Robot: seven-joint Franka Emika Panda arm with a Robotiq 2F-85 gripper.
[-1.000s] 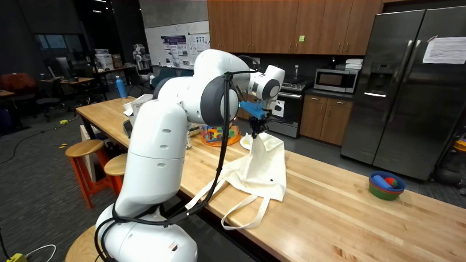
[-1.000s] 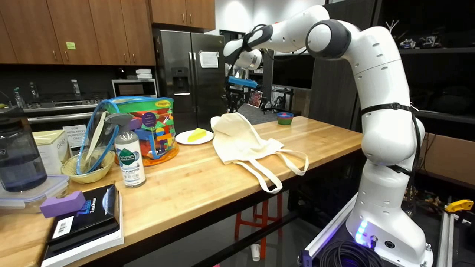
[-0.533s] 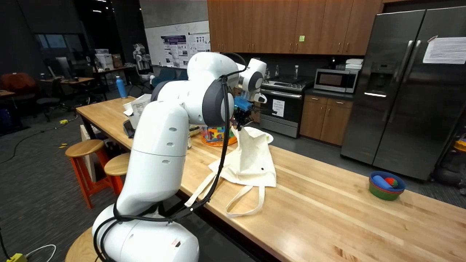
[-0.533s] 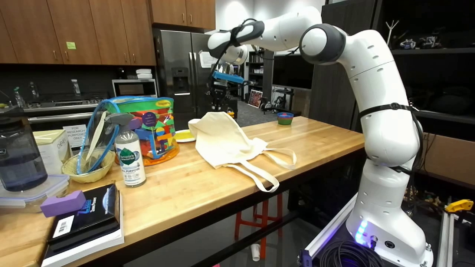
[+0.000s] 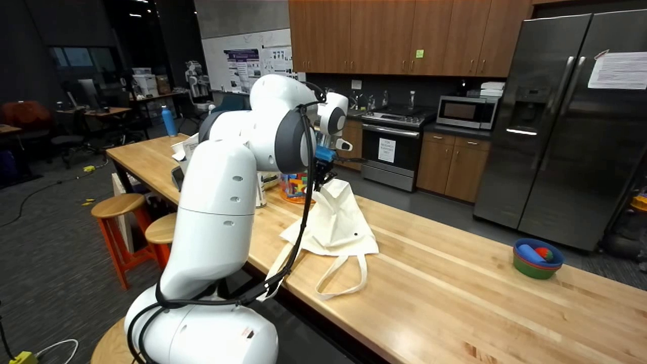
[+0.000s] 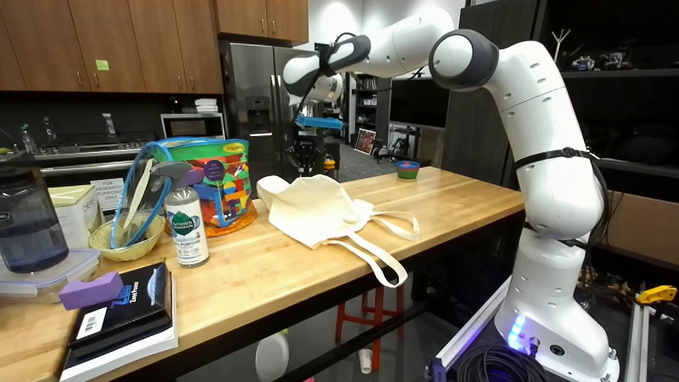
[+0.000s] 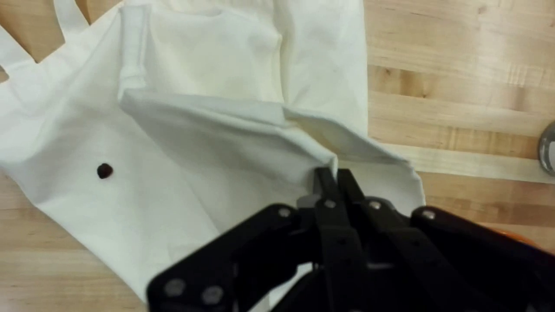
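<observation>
Gripper (image 7: pixel 334 173) found with its fingertips (image 7: pixel 321 178) pressed together, a thin fold of cream cloth pinched between them, as the wrist view confirms. The cloth belongs to the tote bag (image 6: pixel 310 209), which is peaked at that fold and otherwise lies slack on the worktop (image 5: pixel 455 288), reaching from near the kitchen-side edge towards the robot-side edge. Its handles (image 5: pixel 362 270) trail towards the robot-side edge, one drooping over it. Changes noted over the last second: gripper and tote bag have shifted together along the worktop, away from the stacked bowls (image 5: pixel 533 271) and towards the end carrying the bag of toy blocks (image 6: pixel 228 184) and the spray bottle (image 6: pixel 185 228). More serious, the white plate (image 6: pixel 271 356) and yellow piece (image 6: pixel 285 332), seen a second ago on the worktop beside the toy blocks, now show below worktop level in an exterior view, the plate tipped on edge. Whether it is in mid-air or on the floor cannot be determined. Probable cause, by judgement: the sliding cloth pushed it over the kitchen-side edge. Consequence for the work in hand: the hold on the tote bag appears sound, but the plate is lost from the worktop, and the cloth sits near the toy blocks; contact there cannot be told.
</observation>
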